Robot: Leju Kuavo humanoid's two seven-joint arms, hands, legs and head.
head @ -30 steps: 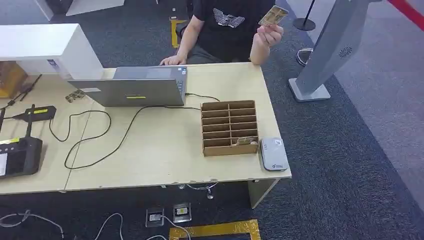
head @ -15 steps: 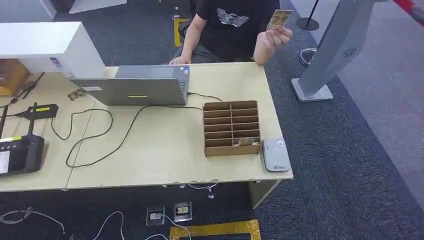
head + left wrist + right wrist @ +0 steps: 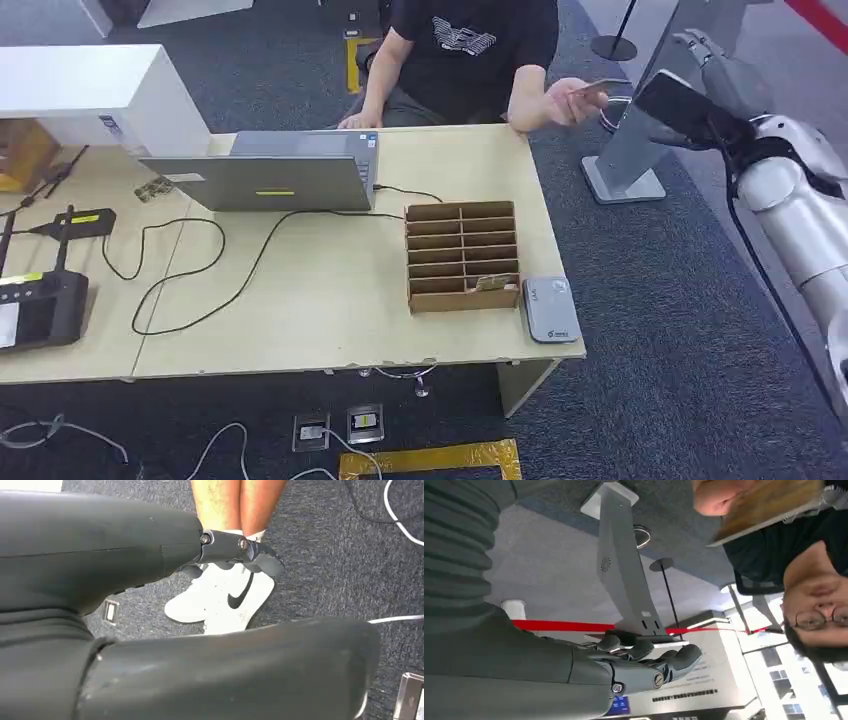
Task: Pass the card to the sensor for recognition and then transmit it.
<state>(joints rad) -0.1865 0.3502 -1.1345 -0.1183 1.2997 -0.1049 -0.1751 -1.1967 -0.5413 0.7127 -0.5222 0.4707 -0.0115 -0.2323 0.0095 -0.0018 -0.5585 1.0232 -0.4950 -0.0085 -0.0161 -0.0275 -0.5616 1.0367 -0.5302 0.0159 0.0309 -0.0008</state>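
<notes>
Head view showed a seated person's hand [image 3: 553, 101] holding out the card [image 3: 590, 88] beyond the table's [image 3: 330, 300] far right corner. The robot's right hand [image 3: 712, 55] was raised near it, empty, fingers apart. The card looked thin, stiff, light and slick; pinching its free edge seemed best. The left hand [image 3: 235, 555] hung low, fingers curled on nothing.

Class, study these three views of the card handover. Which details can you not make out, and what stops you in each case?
- Print on the card: head view shows it edge-on and tiny; right wrist view blurs it.
- Contents of the cardboard organizer: its dividers hide most slots; something in the nearest row is too small to name.
- Left hand: grey covers hide most of it.
- Markings on the card reader: too small.
- Right hand: fingers too small in the head view.
</notes>
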